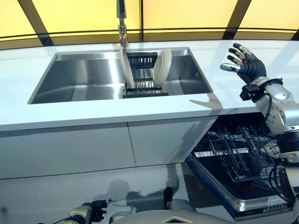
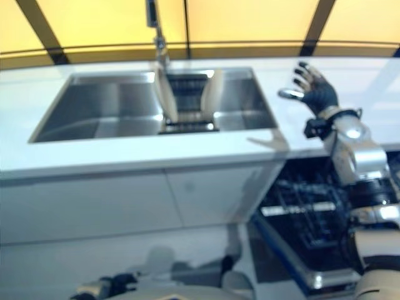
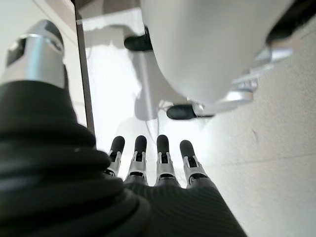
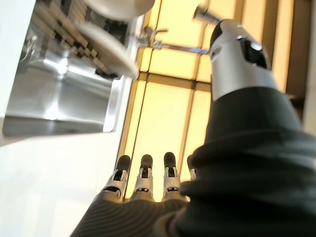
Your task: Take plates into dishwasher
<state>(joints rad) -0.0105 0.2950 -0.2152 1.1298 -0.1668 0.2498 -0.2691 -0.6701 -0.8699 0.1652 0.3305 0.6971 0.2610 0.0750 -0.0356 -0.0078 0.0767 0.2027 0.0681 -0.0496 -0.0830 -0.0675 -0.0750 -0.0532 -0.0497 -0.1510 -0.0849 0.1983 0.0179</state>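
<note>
Both head cameras are looking down from above, sharing the sink (image 1: 93, 77), the white surface (image 1: 70, 114) and the open dishwasher (image 1: 233, 158). The left wrist camera is pointing closely along its hand (image 3: 158, 163) toward the floor; the right wrist camera is facing the sink's plates (image 4: 111, 44).

A stainless-steel sink (image 1: 84, 77) was set into a white countertop (image 1: 93, 114), its basin running from the left toward the centre. A chrome faucet (image 1: 122, 23) rose at the far rim, near the middle. White cabinet fronts (image 1: 65, 149) closed the space beneath the counter on the left. Yellow window panels (image 1: 187, 14) divided by dark bars lined the far side.
</note>
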